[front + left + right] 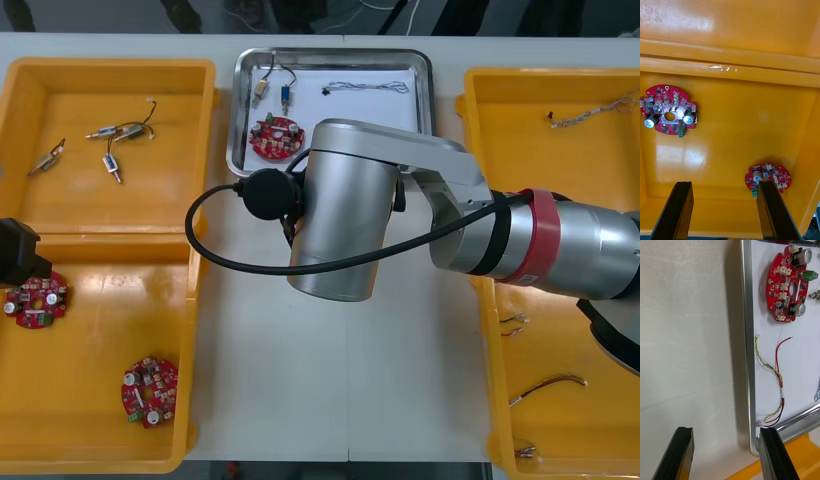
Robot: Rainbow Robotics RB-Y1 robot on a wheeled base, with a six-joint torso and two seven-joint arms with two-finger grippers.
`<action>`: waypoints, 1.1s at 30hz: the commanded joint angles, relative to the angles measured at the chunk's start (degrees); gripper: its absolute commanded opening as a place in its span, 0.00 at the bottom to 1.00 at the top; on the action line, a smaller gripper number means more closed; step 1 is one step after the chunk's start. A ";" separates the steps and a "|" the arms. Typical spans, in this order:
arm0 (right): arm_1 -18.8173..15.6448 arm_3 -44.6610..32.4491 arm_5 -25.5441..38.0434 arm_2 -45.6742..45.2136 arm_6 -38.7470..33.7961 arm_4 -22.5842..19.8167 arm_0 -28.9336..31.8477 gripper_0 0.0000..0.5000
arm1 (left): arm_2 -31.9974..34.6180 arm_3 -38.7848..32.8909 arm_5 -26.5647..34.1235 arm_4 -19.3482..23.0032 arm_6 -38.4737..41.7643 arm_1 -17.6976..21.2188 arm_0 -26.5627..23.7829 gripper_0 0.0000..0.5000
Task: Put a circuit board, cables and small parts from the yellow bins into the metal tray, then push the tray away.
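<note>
Right tool first: its black fingers stand wide apart with nothing between them, low over the bare bench. One finger is right by a corner of the metal tray; whether it touches the rim, I cannot tell. Just inside that rim lies the red and yellow cable, and past it the circuit board, flat on the white floor.

From above, the right arm reaches in from 3 o'clock and its silver wrist covers the tray's 5 o'clock corner. The tray sits at 12 o'clock on the bench, with the board in its 7 o'clock corner. Two small metal parts lie at its 11 o'clock and a thin cable toward 1 o'clock.

Over at 9 o'clock, the left tool is open and empty too, hanging above the near left yellow bin. Two spare boards lie on the bin floor, one close beside a fingertip but apart from it. At 10 o'clock the far left bin holds loose metal parts.
</note>
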 commanded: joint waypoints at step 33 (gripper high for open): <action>-14.34 -24.52 15.24 -60.23 -31.11 -27.62 34.03 1.00 | 1.55 -1.58 0.37 -0.38 -4.66 1.97 0.85 1.00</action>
